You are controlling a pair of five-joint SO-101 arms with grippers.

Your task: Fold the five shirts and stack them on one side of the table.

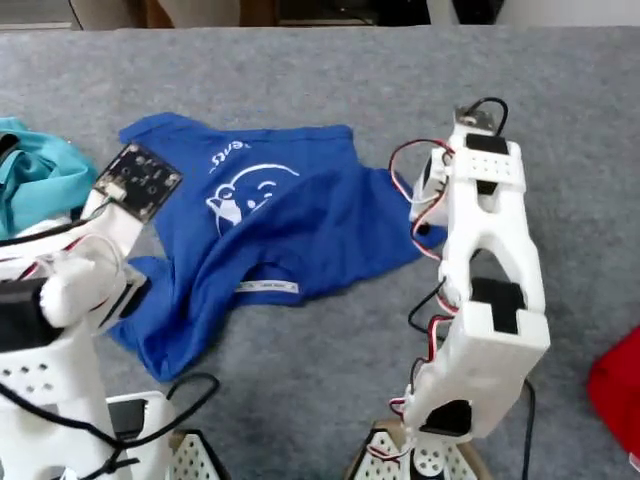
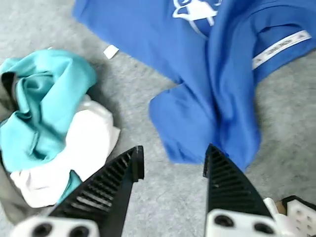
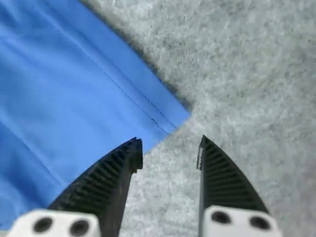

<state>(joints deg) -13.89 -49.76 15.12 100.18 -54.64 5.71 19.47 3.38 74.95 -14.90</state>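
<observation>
Blue shirt (image 1: 270, 230) (image 2: 222, 59) (image 3: 64, 89): it lies unfolded and rumpled in the middle of the grey surface (image 1: 300, 390), with the white print (image 1: 245, 190) facing up. One part is folded over, so a white label strip (image 1: 268, 288) shows.

My left claw (image 2: 174, 148): open, with both fingers spread and nothing between them. I hold it over the bunched end of the blue shirt nearest my left arm. One fingertip lies across the edge of the blue fabric and the other is over bare grey just beside it. I cannot tell whether I touch the cloth.

My right claw (image 3: 169, 139): open and empty, at the blue shirt's opposite end. The stitched hem corner lies just ahead of the gap between my fingers. One finger is over the blue fabric and the other over bare surface.

Teal shirt (image 1: 40, 180) (image 2: 44, 98): a crumpled heap near the blue shirt on my left arm's side. A strip of grey keeps the two apart.

White garment (image 2: 84, 143): bunched under and against the teal shirt, on the heap's side facing the blue shirt.

Small white tag (image 2: 111, 51): loose on the surface, just beside the blue shirt's edge, between that edge and the teal shirt.

Red cloth (image 1: 620, 390): well apart from the blue shirt, beyond my right arm.
</observation>
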